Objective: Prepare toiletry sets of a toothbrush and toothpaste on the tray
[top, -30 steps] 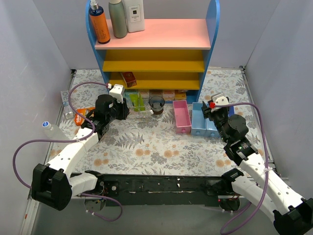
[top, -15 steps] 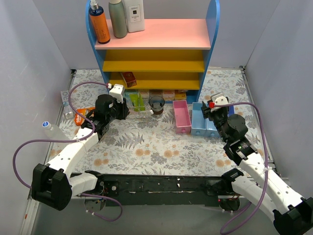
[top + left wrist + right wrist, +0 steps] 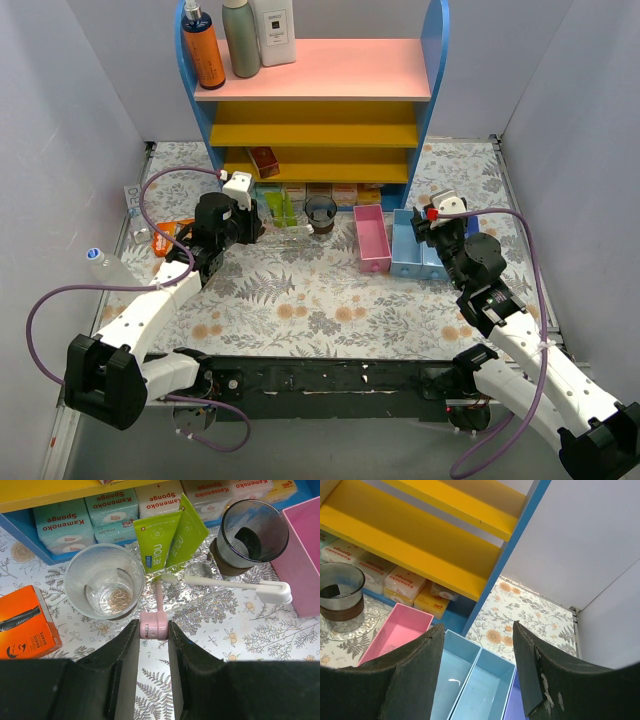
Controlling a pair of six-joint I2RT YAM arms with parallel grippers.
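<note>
Only the left wrist view reveals the left gripper (image 3: 152, 628) clamping a pink toothbrush (image 3: 158, 597); the right gripper (image 3: 477, 631) gapes empty

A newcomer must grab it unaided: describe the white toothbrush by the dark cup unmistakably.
Find the blue shelf unit and the sponge packs under its lowest shelf. Before them a dark cup stands beside a pink bin; the white toothbrush lies flat in front of that cup. It is all white and unheld; the pink-handled brush sits clamped in the left gripper.
</note>
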